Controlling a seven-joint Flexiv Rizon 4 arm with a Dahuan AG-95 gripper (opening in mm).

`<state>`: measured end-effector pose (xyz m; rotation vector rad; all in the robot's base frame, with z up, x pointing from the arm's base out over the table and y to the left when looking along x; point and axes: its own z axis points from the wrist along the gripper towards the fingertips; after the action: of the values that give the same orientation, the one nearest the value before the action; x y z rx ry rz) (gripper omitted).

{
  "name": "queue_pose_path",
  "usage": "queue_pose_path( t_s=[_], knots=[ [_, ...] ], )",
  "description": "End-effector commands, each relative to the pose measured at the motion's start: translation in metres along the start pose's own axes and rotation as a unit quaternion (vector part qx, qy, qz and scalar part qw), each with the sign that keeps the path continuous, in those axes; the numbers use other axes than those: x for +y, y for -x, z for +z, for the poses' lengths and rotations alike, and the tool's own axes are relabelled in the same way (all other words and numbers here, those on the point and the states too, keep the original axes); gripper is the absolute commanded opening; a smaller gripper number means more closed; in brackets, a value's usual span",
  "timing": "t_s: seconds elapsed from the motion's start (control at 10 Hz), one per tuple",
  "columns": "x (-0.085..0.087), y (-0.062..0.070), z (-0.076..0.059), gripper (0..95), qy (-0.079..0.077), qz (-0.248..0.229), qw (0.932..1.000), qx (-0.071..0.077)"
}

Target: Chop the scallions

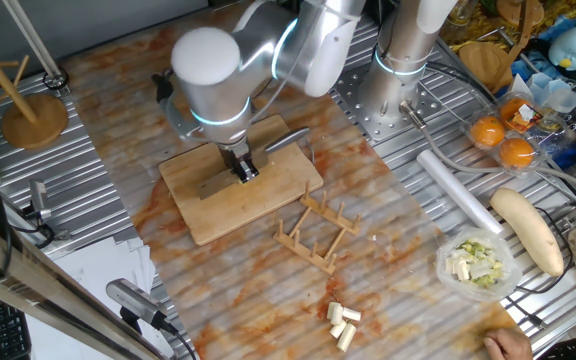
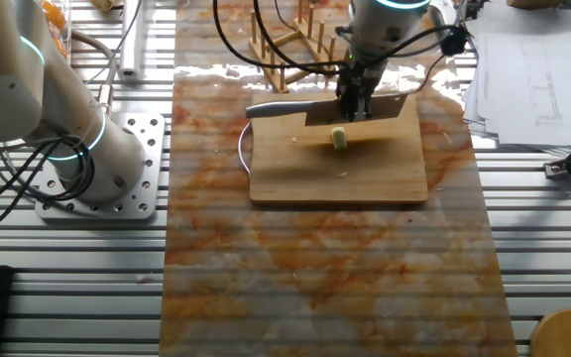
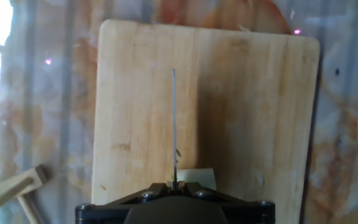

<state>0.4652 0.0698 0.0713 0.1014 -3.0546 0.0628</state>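
A pale cream-green scallion stub point(image 2: 339, 137) lies on the wooden cutting board point(image 2: 295, 178), right under the knife blade point(image 2: 360, 111). My gripper point(image 2: 355, 99) is shut on the knife's spine and holds the blade edge-down over the stub. In the hand view the blade point(image 3: 173, 118) shows as a thin line down the board point(image 3: 247, 112), with the stub point(image 3: 199, 177) beside its near end. In one fixed view my gripper point(image 1: 243, 170) stands over the board point(image 1: 208, 220), with the blade point(image 1: 216, 182) and handle point(image 1: 288, 139) to either side; the stub is hidden there.
A wooden rack point(image 1: 313, 232) stands beside the board. Cut pale pieces point(image 1: 343, 324) lie on the mat, with a bowl of chopped pieces point(image 1: 478, 264), a long cream root vegetable point(image 1: 528, 230) and oranges point(image 1: 503, 140) at the right. A second arm's base point(image 2: 87, 149) stands nearby.
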Motion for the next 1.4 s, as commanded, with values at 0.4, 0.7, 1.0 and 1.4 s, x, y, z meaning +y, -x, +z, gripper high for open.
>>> queue_pose_path(
  t_s=[0.4, 0.7, 1.0, 1.4],
  knots=[
    [0.000, 0.002, 0.011, 0.0, -0.010, -0.001, 0.9999, -0.005],
    [0.000, 0.003, 0.014, 0.0, -0.011, -0.003, 0.9999, -0.007],
    [0.000, 0.003, 0.012, 0.0, -0.007, -0.005, 0.9999, -0.008],
    [0.000, 0.003, 0.012, 0.0, 0.000, -0.015, 0.9998, -0.016]
  ],
)
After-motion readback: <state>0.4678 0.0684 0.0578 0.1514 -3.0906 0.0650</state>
